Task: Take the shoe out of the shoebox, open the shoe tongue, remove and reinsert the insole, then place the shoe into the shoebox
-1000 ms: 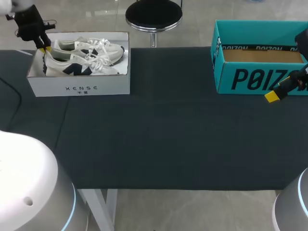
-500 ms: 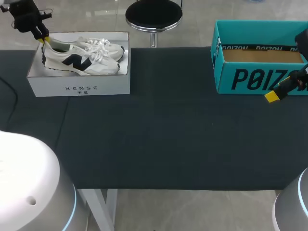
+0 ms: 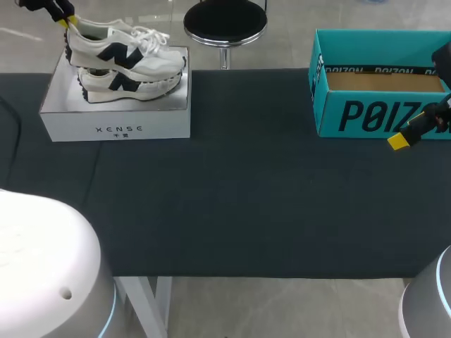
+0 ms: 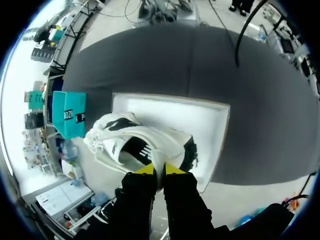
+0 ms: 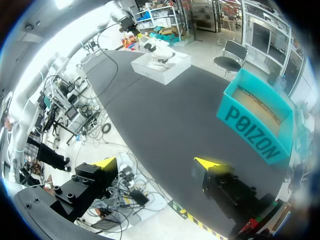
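Observation:
A white sneaker with a dark side mark [image 3: 123, 51] hangs above the open white shoebox [image 3: 116, 128] at the table's far left. My left gripper [image 3: 68, 21] is shut on its heel collar. In the left wrist view the gripper [image 4: 159, 169] pinches the heel of the sneaker [image 4: 140, 142], with the shoebox [image 4: 205, 120] below it. A second matching sneaker [image 3: 130, 83] lies in the box under the lifted one. My right gripper [image 3: 409, 135] is far off at the right, in front of a teal box. In its own view this gripper [image 5: 157, 162] stands wide open and holds nothing.
An open teal box [image 3: 366, 116] stands at the table's far right, its cardboard floor showing. It also shows in the right wrist view [image 5: 252, 135]. Dark cloth [image 3: 246, 197] covers the table between the two boxes.
My left gripper has risen and drawn back with the sneaker's heel in it, lifting that sneaker out of the shoebox and uncovering the second one. The right arm has not moved.

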`<state>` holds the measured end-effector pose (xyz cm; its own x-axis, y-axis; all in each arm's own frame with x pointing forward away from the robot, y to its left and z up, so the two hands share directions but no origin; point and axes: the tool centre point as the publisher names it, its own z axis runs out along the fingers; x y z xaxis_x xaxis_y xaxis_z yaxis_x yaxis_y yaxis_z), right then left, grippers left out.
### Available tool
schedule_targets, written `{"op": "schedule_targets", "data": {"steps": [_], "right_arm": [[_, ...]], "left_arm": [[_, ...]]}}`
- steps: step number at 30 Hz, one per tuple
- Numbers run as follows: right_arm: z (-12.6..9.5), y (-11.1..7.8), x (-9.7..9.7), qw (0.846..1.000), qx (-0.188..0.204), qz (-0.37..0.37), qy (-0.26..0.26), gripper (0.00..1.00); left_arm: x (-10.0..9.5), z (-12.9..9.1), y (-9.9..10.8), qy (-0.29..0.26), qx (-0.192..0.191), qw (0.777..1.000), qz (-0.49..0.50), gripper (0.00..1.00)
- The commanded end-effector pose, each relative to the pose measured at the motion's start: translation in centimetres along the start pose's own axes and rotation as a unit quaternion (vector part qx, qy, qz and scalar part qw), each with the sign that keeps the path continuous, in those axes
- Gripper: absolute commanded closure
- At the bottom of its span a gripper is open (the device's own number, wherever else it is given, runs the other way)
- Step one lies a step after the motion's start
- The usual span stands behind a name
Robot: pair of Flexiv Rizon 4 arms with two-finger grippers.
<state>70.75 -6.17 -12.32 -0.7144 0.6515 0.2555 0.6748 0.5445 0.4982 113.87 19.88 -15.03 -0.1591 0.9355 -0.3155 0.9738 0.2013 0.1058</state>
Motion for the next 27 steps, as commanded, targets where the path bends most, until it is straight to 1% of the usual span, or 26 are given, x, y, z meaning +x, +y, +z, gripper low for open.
{"op": "schedule_targets", "data": {"steps": [1,4,7,8,13,19,22,23,27], "right_arm": [[0.1,0.2,-0.1,1.000,0.002,0.000,0.001,0.00],[0.1,0.2,-0.1,1.000,0.002,0.000,0.001,0.00],[0.1,0.2,-0.1,1.000,0.002,0.000,0.001,0.00],[0.1,0.2,-0.1,1.000,0.002,0.000,0.001,0.00],[0.1,0.2,-0.1,1.000,0.002,0.000,0.001,0.00],[0.1,0.2,-0.1,1.000,0.002,0.000,0.001,0.00],[0.1,0.2,-0.1,1.000,0.002,0.000,0.001,0.00],[0.1,0.2,-0.1,1.000,0.002,0.000,0.001,0.00],[0.1,0.2,-0.1,1.000,0.002,0.000,0.001,0.00]], "left_arm": [[-1.2,-3.9,-1.8,-0.005,-0.001,1.000,0.006,1.00],[-2.4,-4.6,-3.3,-0.012,0.011,1.000,0.021,1.00],[-3.6,-4.7,-5.2,-0.017,0.023,0.999,0.042,1.00],[-4.1,-4.7,-5.9,-0.016,0.023,0.998,0.048,1.00],[-6.7,-3.8,-9.7,-0.013,0.051,0.996,0.068,1.00],[-10.1,-1.8,-14.8,-0.008,0.064,0.995,0.074,1.00],[-11.8,-0.6,-16.8,-0.007,0.076,0.995,0.058,1.00],[-12.4,-0.2,-17.4,-0.009,0.085,0.995,0.051,1.00],[-14.6,1.6,-19.8,-0.009,0.096,0.995,0.031,1.00]]}}
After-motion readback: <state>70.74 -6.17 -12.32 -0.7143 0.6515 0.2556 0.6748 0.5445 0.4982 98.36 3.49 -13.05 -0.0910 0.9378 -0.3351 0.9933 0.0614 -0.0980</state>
